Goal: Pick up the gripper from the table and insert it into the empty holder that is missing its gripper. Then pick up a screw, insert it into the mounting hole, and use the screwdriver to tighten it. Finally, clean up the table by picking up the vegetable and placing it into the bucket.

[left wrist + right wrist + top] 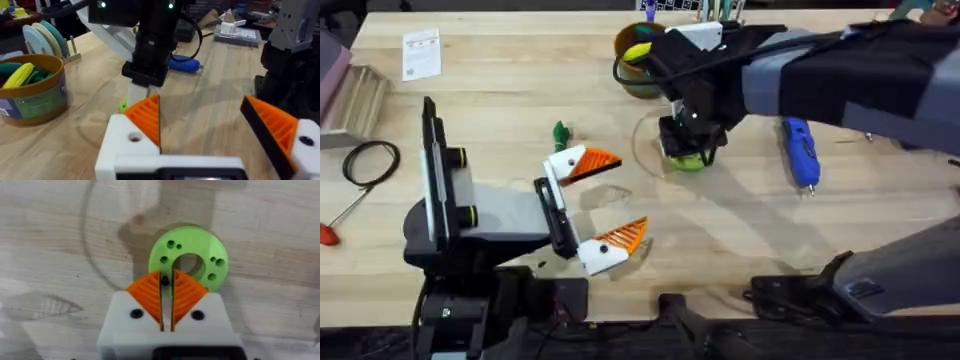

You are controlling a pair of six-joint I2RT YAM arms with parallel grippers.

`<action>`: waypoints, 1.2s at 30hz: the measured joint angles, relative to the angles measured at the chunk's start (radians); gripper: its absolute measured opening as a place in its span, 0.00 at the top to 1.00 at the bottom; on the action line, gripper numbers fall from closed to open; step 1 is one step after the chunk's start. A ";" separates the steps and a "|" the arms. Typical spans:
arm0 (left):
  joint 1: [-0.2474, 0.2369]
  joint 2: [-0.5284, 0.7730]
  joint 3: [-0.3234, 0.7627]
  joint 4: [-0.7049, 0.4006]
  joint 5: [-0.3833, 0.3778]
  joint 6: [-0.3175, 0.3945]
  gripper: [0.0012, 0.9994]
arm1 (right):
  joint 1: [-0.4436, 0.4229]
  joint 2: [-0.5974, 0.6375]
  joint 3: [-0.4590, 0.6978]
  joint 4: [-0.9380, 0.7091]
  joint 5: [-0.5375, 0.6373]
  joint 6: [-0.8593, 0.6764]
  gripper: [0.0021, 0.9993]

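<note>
- My left fingers (595, 163) lie nearest the bench's front edge, spread wide and holding nothing. Each of the two white blocks (602, 256) there carries an orange ribbed pad. I judge the gripper already seated in the holder, though I cannot tell which block was the bare one.
- The left wrist view shows a round mounting hole (134, 137) in the block's face. Whether a screw sits in it is too small to tell, so I count the screw step as open.
- The vegetable (560, 132) lies on the bare bench just beyond my left fingers, towards the middle and well apart from the bucket. The clean-up has not begun.
- My right fingers (186, 296) are past the bench's middle, pressed almost together with only a thin slit between them. Their tips are at the rim of the green disc (200, 247), by its centre hole. A small dark speck (164, 280) sits in the slit — perhaps a screw being picked, but I cannot say.
- The screwdriver (800, 150) lies flat towards the right edge, apart from both arms, so the tightening is still to do.
- The bucket (638, 58) stands at the far edge — something yellow is in it, but the vegetable is not.
- My estimate: the first step is done, the screw is in hand at best, and two steps are left.
</note>
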 joint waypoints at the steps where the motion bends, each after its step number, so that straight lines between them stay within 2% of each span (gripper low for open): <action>1: 0.000 0.000 0.000 0.000 0.000 0.000 0.01 | 0.000 0.005 0.000 0.000 0.000 0.002 0.91; 5: 0.000 0.000 0.000 0.000 0.000 0.000 0.01 | 0.004 0.008 0.003 0.004 0.000 0.006 0.99; 18: 0.000 0.000 0.000 0.000 0.000 0.000 0.01 | 0.005 0.008 0.004 -0.002 0.000 0.006 1.00; 23: 0.000 0.000 0.000 0.000 0.000 0.000 0.01 | 0.005 -0.001 0.022 -0.059 0.000 0.005 1.00; 36: 0.000 0.000 0.000 0.000 0.000 0.000 0.01 | 0.005 -0.145 0.279 -0.266 0.000 -0.084 1.00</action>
